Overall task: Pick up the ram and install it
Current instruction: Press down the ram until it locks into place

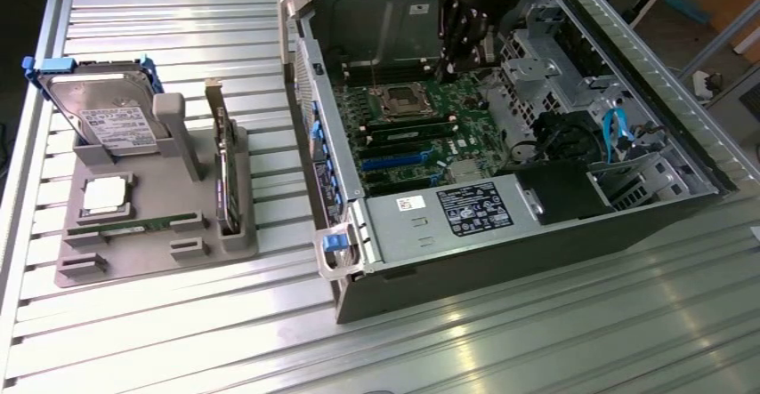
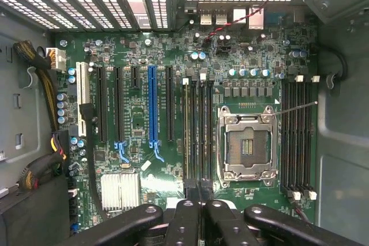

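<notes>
1. A slatted, ribbed aluminium table [image 1: 475,341] holds an open black-and-grey metal computer case [image 1: 665,207] lying on its side at the exterior view's right.
2. At the exterior view's left sits a moulded grey plastic tray [image 1: 155,252]. A silver hard drive [image 1: 107,114] with blue clips leans in it, and a large expansion card [image 1: 223,172] stands upright.
3. The ram [image 1: 119,226] stands on its long side along the tray's near edge. It is a long, narrow, thin green board, well apart from the case.
4. The black gripper [image 1: 469,47] hangs inside the far part of the case, above the green motherboard [image 2: 138,108].
5. In the wrist view the gripper [image 2: 199,211] shows rounded, matt black fingers [image 2: 181,223] drawn close together. They pinch nothing.
6. Just beyond the fingertips run long parallel black memory slots; a seated stick [image 2: 186,131] stands edge-up in one, showing a thin yellowish line.
7. Beside these slots lies a square, shiny metal processor socket [image 2: 248,142]; a finned silver heatsink [image 2: 121,191] sits on the slots' other side.
</notes>
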